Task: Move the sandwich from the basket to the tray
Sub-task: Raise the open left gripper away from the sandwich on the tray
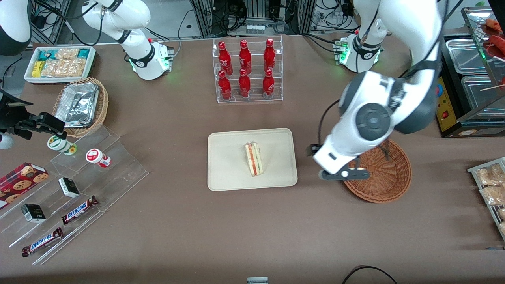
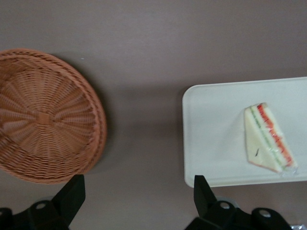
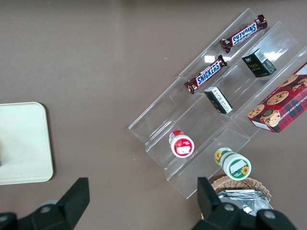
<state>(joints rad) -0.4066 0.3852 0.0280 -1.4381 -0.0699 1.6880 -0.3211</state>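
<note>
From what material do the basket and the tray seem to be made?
The basket looks like woven wicker, reddish-brown and matte: the radiating weave shows clearly. The tray seems moulded plastic or pressed fibre, cream and smooth with no gloss; I cannot tell which. The sandwich lies on it. The gripper, open, hangs between the two.

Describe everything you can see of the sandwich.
The sandwich is a small triangular wedge of pale white bread with a red and green filling stripe along its cut edge, seemingly in clear wrap. It rests on one edge on the cream tray, near the middle, touching nothing else. The woven basket beside the tray holds nothing. The gripper is open, above bare table between basket and tray, apart from the sandwich.
</note>
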